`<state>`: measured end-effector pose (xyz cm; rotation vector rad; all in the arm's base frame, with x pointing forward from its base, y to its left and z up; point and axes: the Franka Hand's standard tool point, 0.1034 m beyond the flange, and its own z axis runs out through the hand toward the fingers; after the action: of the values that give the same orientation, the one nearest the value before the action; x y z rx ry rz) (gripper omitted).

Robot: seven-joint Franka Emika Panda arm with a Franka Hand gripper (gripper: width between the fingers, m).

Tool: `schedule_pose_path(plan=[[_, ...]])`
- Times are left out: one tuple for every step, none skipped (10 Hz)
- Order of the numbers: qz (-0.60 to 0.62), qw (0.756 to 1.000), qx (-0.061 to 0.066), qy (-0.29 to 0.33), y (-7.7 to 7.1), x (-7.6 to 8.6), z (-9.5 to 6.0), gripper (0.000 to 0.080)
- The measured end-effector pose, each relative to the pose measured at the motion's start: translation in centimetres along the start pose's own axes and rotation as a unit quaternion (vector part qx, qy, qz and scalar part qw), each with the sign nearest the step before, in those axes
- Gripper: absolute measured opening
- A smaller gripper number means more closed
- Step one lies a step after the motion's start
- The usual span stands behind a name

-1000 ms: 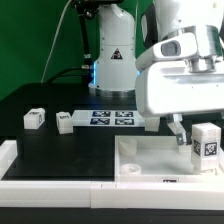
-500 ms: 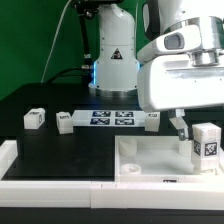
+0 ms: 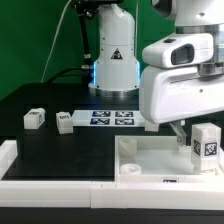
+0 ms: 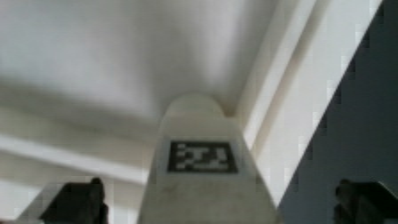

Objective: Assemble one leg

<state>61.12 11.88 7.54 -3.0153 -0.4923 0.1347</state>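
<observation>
Wrist view: stubby white leg (image 4: pixel 205 165), one black-and-white square tag (image 4: pixel 203 156), untouched between wide-apart fingers (image 4: pixel 75 202).

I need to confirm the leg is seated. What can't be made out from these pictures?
- Base of the leg: too small in the exterior view; in the wrist view it is blurred.
- Fingertips of the gripper: blurred and cut off by the wrist view's edge.
- Part of the panel behind the gripper: hidden by the arm's body, exterior view.
</observation>
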Motion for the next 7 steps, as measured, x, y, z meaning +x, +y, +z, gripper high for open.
schedule_pose_path(plan=[[-0.001,1.0,0.004,-0.014,-0.03,0.37,-0.01,0.0649],[-0.003,1.0,0.001,0.001,0.21,0.79,0.05,0.0649],[-0.003,1.0,0.002,0.001,0.19,0.7,0.17,0.0515],[-0.003,1.0,0.002,0.001,0.2,0.71,0.16,0.0515],[-0.003,1.0,0.002,0.001,0.21,0.7,0.19,0.0374],[-0.003,1.0,0.002,0.001,0.2,0.7,0.21,0.0294],[0.006,1.0,0.002,0.001,0.19,0.69,0.23,0.0294]])
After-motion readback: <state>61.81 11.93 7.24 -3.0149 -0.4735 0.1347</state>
